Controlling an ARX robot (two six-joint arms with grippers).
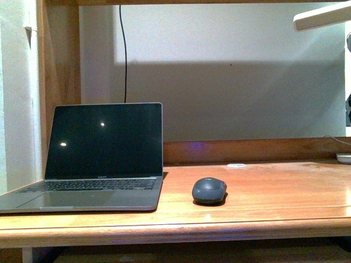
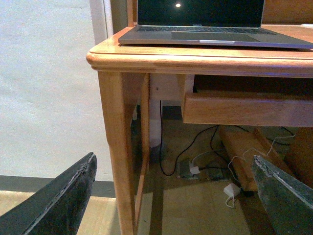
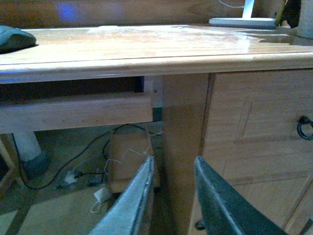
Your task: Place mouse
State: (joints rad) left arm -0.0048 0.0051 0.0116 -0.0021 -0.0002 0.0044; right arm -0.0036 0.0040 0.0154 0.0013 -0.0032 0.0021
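We count one mouse, dark grey and rounded, resting flat on the wooden surface just to the right of the laptop, near the surface's front edge and apart from the laptop's base; its edge also shows in the right wrist view. There is one laptop, open, its screen dark save for two small bright reflections, standing at the left end of the surface. Behind the mouse, farther from the laptop and close to the wooden back rail, lies one small flat white disc. One black cable hangs down the wall behind the laptop. At the far right from the laptop we see one white lamp: its head at the upper corner and its base on the surface. Neither arm shows in the front view. The left claw sits below the surface's level, in front of the leg under the laptop's corner, its two dark fingers spread wide with nothing between them. The right claw is likewise below the surface, before a wooden upright beside a drawer front with one dark ring handle; its two fingers stand narrowly apart and hold nothing. On the floor under the surface we see several tangled cables and white plugs.
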